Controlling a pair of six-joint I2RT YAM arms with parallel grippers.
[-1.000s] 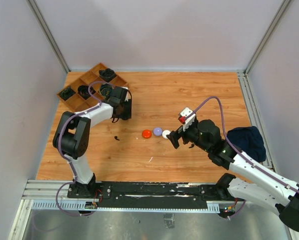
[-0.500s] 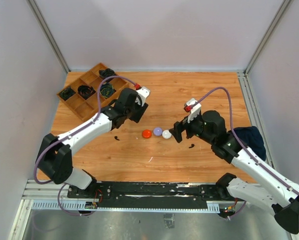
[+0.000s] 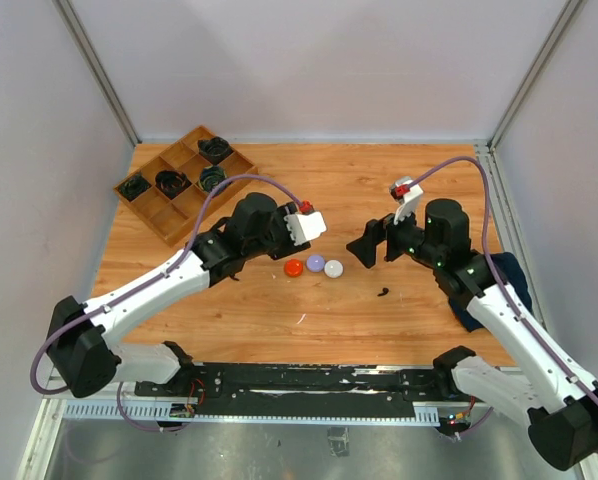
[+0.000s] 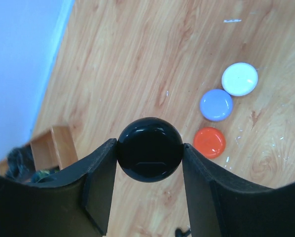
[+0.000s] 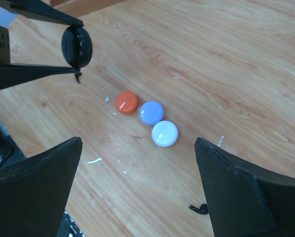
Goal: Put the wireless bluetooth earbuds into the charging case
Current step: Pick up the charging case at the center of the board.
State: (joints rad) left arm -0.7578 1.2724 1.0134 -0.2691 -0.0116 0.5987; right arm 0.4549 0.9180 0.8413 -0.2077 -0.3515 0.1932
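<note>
My left gripper is shut on a round black charging case and holds it above the table. It is left of a row of three round cases: orange, pale purple and white. The right wrist view also shows the held black case. My right gripper is open and empty, raised just right of the white case. One black earbud lies on the wood near it. A second black earbud lies under the left gripper.
A wooden compartment tray with black coiled cables stands at the back left. A dark blue cloth lies at the right edge under my right arm. Small white scraps lie in front of the cases.
My left arm has swung from the tray to the middle, carrying the black case. My right gripper has pulled back to the right and up.
</note>
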